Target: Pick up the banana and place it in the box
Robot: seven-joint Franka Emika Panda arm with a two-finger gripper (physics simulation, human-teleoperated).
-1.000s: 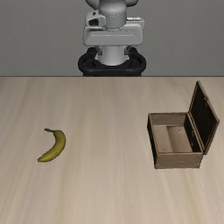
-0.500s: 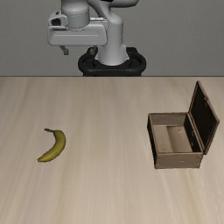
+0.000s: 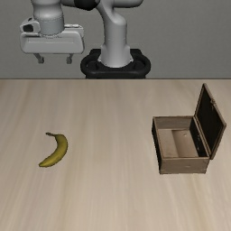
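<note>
A yellow banana (image 3: pixel 55 150) lies flat on the wooden table (image 3: pixel 108 126), toward the exterior view's left. A brown wooden box (image 3: pixel 183 144) sits on the exterior view's right, its lid (image 3: pixel 210 118) standing up and its inside bare. My gripper (image 3: pixel 52 60) hangs high in the air at the upper left, well above and behind the banana. Its two fingers point down, spread apart, with nothing between them.
The robot's black base (image 3: pixel 115 65) stands at the far edge of the table, middle top. Bare light wood stretches between the banana and the box.
The arm has swung from above its base toward the exterior view's left, and the gripper has come lower. Banana and box have stayed put.
</note>
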